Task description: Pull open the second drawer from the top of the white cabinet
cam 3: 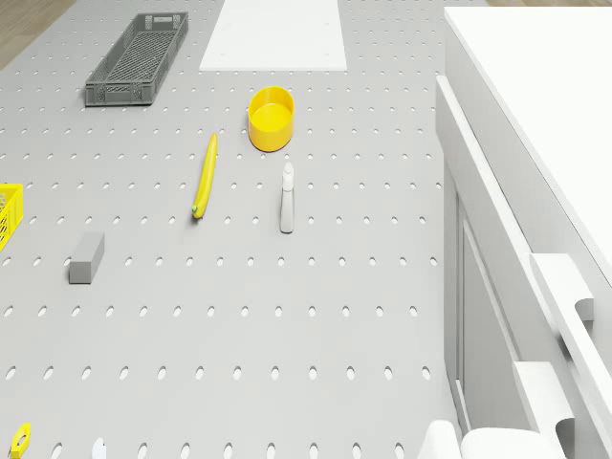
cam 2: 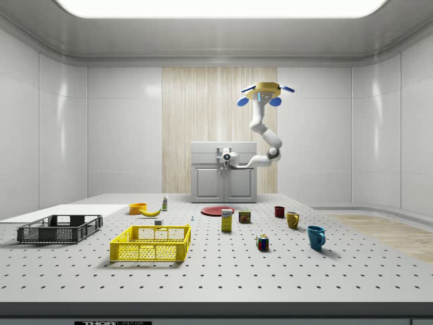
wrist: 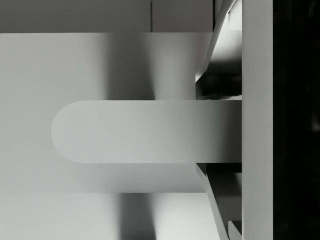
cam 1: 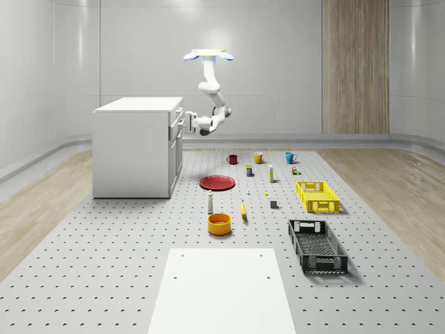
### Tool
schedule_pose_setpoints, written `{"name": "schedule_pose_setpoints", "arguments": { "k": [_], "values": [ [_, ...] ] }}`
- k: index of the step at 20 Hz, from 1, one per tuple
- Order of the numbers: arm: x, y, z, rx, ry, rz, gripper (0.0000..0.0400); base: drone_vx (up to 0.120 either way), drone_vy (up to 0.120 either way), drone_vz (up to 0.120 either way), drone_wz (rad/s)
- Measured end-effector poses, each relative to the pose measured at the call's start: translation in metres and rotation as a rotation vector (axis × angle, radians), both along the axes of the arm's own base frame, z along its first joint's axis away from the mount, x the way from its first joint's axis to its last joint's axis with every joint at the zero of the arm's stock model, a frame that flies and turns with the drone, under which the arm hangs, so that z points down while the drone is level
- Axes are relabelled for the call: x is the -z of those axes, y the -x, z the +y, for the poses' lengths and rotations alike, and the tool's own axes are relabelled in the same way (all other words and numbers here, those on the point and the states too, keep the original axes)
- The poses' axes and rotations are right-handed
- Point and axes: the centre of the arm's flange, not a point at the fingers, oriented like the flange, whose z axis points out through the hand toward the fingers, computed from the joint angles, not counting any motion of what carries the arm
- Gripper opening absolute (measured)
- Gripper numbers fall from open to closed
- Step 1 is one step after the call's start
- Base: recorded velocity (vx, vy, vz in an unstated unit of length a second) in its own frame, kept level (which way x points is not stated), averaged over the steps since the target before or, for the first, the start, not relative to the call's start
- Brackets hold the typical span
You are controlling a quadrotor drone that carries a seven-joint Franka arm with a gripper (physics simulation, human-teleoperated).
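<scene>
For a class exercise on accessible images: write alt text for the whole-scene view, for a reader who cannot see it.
A drone hovers beside a white cabinet, its arm reaching down so the gripper meets the cabinet's drawer fronts. On the pegboard floor nearby lie a red plate, three mugs, a banana, a yellow bowl and two crates.

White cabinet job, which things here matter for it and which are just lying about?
For the job: white cabinet, its drawer handle, gripper at the cabinet front, drone hovering beside it.

Lying about: red plate, banana, yellow bowl, yellow crate, black crate, blue mug.
</scene>
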Motion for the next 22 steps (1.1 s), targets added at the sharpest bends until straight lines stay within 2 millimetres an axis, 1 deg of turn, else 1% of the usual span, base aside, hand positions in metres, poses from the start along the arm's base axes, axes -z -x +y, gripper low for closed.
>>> {"name": "schedule_pose_setpoints", "arguments": {
  "k": [4, 5, 6, 7, 8, 11, 13, 16, 18, 22],
  "values": [
    [-0.001, 0.0, -0.009, 0.0, 0.002, 0.007, 0.0134, 0.0, 0.0, 0.0, 0.0],
    [-0.007, 0.003, -0.012, 0.0, 0.017, 0.048, 0.0187, 0.0, 0.0, 0.0, 0.0],
    [-0.006, 0.003, -0.014, 0.002, 0.022, 0.002, 0.0171, 0.0, 0.0, 0.0, 0.0],
    [-0.006, 0.002, -0.016, 0.002, 0.02, 0.011, 0.0164, 0.0, 0.0, 0.0, 0.0],
    [-0.012, 0.005, -0.019, 0.002, 0.031, 0.032, 0.0216, 0.0, 0.0, 0.0, 0.0],
    [-0.007, 0.003, -0.026, 0.002, 0.022, 0.02, 0.0179, 0.0, 0.0, 0.0, 0.0],
    [-0.005, 0.002, -0.031, 0.001, 0.018, 0.015, 0.0165, 0.0, 0.0, 0.0, 0.0],
    [-0.004, 0.002, -0.042, 0.001, 0.013, 0.008, 0.0153, 0.0, 0.0, 0.0, 0.0],
    [-0.001, 0.001, -0.047, 0.001, 0.007, -0.01, 0.0137, 0.0, 0.0, 0.0, 0.0],
    [-0.001, 0.001, -0.054, 0.001, 0.006, 0.007, 0.0137, 0.0, 0.0, 0.0, 0.0]
  ]
}}
